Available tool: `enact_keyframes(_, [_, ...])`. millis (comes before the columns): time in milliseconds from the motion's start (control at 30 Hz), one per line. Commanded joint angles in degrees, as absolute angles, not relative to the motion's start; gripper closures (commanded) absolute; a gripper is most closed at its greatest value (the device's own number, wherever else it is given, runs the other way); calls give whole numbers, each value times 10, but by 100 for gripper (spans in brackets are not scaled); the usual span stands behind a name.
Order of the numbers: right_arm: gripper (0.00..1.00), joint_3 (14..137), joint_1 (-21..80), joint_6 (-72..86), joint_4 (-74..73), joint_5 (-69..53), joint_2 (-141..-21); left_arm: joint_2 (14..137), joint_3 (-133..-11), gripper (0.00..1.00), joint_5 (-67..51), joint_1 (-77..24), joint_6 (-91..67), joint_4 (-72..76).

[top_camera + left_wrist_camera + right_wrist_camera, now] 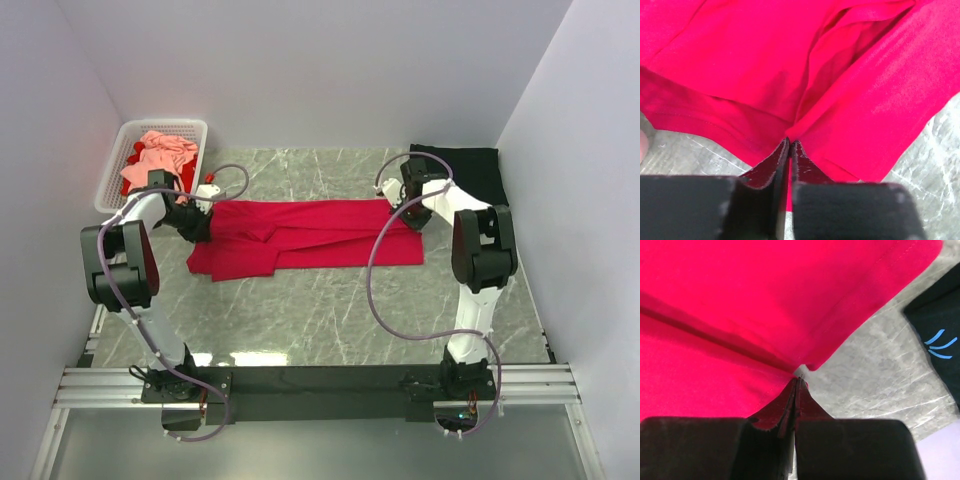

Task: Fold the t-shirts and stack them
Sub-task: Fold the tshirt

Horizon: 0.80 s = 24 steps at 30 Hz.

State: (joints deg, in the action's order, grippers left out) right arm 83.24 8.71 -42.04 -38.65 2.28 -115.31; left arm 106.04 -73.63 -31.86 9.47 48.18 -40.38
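Left gripper [790, 144] clenched on crimson shirt [310, 235] edge; right gripper [796, 381] pinches its corner. From each gripper, shirt spreads toward 12 o'clock.

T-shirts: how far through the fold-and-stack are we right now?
Done: the black t-shirt lies flat, apparently folded, at the table's far right. In hand: the crimson t-shirt is spread mid-table, partly folded lengthwise, with the left gripper and right gripper each shut on one end. To do: finishing that fold, stacking, and the salmon-pink t-shirt crumpled in the white basket.
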Motion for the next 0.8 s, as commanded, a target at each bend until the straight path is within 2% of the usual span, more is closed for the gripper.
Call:
enact_keyframes(0, [97,881,84,-395,-391,44,-1165,1050,-746,83,-324,98,461,-376])
enact_keyframes(33, [89,885,86,-389,-395,45,-1165,1037,-745,72,-323,98,460,-377])
enact_keyframes(100, [81,895,86,-377,-412,39,-1148,1015,-745,65,-331,98,457,-385])
enact_keyframes(167, [53,900,85,-359,-439,22,-1123,969,-734,47,-337,98,463,-401])
enact_keyframes(200, [51,908,86,-346,-451,16,-1115,952,-726,38,-336,97,464,-403])
enact_keyframes(267, [51,911,86,-332,-475,2,-1091,906,-700,38,-338,94,488,-426])
enact_keyframes(400, [54,911,88,-299,-514,-49,-1068,846,-620,49,-298,58,476,-403])
enact_keyframes(533, [57,904,87,-274,-536,-82,-1062,811,-524,53,-250,-23,428,-339])
enact_keyframes(633, [58,882,86,-268,-531,-88,-1051,797,-491,52,-218,-81,338,-285])
enact_keyframes(767, [59,857,87,-265,-520,-84,-1048,797,-472,45,-179,-142,269,-236])
